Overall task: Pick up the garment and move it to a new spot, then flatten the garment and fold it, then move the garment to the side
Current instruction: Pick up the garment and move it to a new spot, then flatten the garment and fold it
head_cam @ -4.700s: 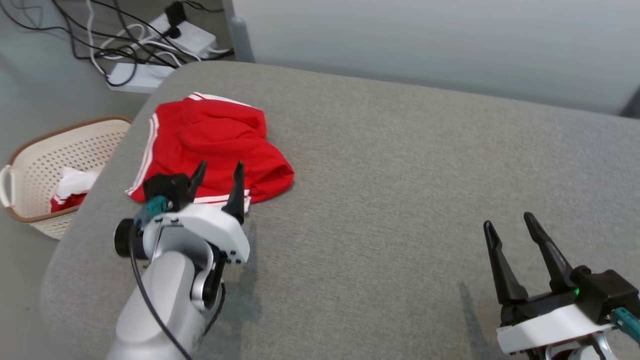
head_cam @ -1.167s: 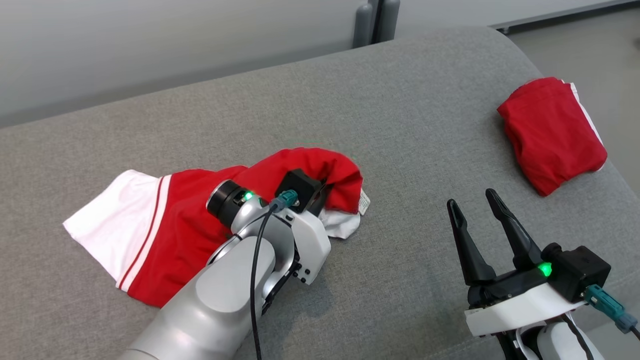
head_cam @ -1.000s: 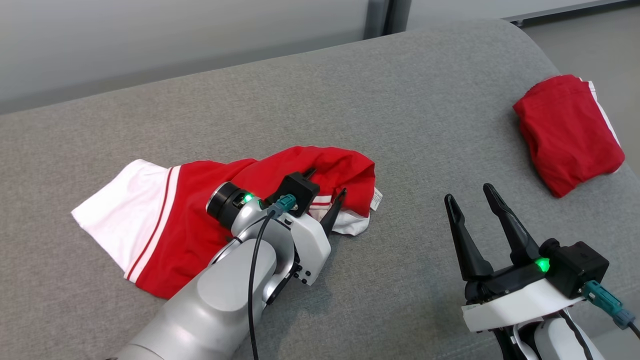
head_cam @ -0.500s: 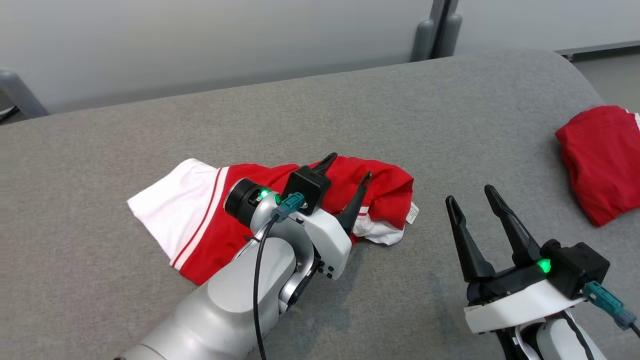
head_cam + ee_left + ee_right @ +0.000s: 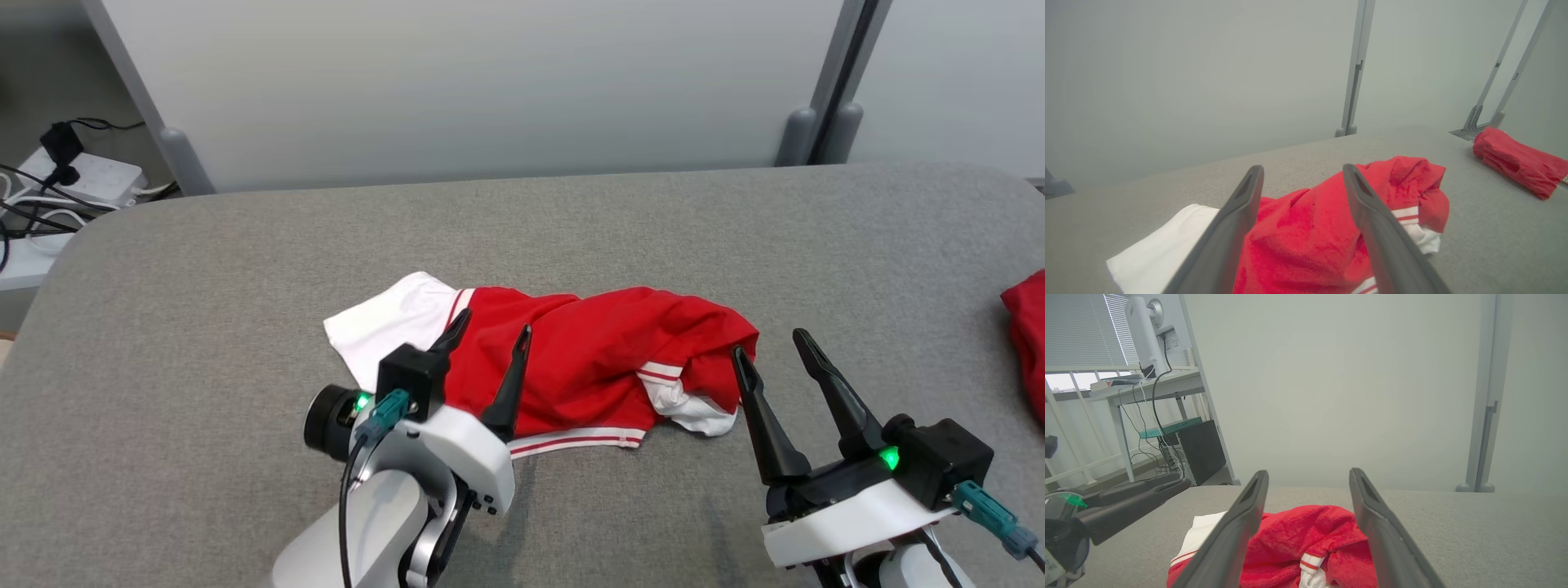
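Right, the garment (image 5: 588, 367) lies rumpled in the middle of the grey cushion (image 5: 245, 269) now, white end to my left: my left pincer (image 5: 495, 322) has let it go and backed off, jaws wide and empty over its near hem. My right pincer (image 5: 768, 342) hangs spread just as wide, empty, beside the bunched end, so the move looks done and flattening comes next.

Garment (image 5: 588, 367): soft matt cloth, finely napped. Bench (image 5: 571, 220) under the garment: grey woven fabric, matt, slightly rough. Left gripper (image 5: 495, 321) and right gripper (image 5: 768, 342): glossy white plastic shells, matt black fingers (image 5: 508, 388).
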`<state>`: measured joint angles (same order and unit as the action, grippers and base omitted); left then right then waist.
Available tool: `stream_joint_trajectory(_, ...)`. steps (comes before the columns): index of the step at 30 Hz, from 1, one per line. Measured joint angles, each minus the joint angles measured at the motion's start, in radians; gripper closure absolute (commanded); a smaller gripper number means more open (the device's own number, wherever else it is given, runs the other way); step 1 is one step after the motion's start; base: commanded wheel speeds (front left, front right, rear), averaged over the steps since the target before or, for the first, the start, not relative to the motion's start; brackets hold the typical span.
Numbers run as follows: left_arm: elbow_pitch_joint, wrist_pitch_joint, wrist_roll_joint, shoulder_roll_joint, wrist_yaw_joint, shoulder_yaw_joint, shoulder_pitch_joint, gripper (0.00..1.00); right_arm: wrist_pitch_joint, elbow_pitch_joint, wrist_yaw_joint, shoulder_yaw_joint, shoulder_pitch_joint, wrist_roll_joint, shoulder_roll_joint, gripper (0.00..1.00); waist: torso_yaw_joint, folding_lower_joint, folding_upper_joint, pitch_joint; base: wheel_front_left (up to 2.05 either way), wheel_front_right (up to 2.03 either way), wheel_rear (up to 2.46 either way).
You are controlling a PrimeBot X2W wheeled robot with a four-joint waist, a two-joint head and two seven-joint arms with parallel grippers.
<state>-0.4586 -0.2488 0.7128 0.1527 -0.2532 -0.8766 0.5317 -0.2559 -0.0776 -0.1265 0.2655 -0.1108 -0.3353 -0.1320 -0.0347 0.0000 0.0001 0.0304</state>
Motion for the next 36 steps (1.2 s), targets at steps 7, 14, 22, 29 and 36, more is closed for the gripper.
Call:
stream_joint_trajectory(7,0.090,0.000,-0.003,0.036,-0.039,0.053,-0.137,0.00,0.000,0.002,0.000,-0.004,0.020,0.002,0.002,0.00,0.041,0.0000,0.0000,-0.033,0.00,0.00,0.00)
stream_joint_trajectory(14,0.107,0.000,0.010,0.055,-0.049,0.066,-0.224,0.00,0.000,0.002,0.000,-0.006,0.025,0.002,0.002,0.00,0.049,0.0000,0.0000,-0.040,0.00,0.00,0.00)
stream_joint_trajectory(22,0.111,0.001,0.028,0.055,-0.056,0.072,-0.263,0.00,0.000,0.001,0.000,-0.004,0.031,0.002,0.001,0.00,0.036,0.0000,0.0000,-0.043,0.00,0.00,0.00)
stream_joint_trajectory(29,0.068,0.026,0.039,0.054,-0.055,0.064,-0.264,0.00,0.000,0.001,0.000,-0.003,0.038,0.001,0.001,0.00,0.020,0.0000,0.0000,-0.040,0.00,0.00,0.00)
stream_joint_trajectory(36,-0.030,0.057,0.045,0.044,-0.036,0.042,-0.263,0.00,0.000,0.002,0.000,-0.001,0.038,0.001,0.000,0.00,0.010,0.0000,0.0000,-0.030,0.00,0.00,0.00)
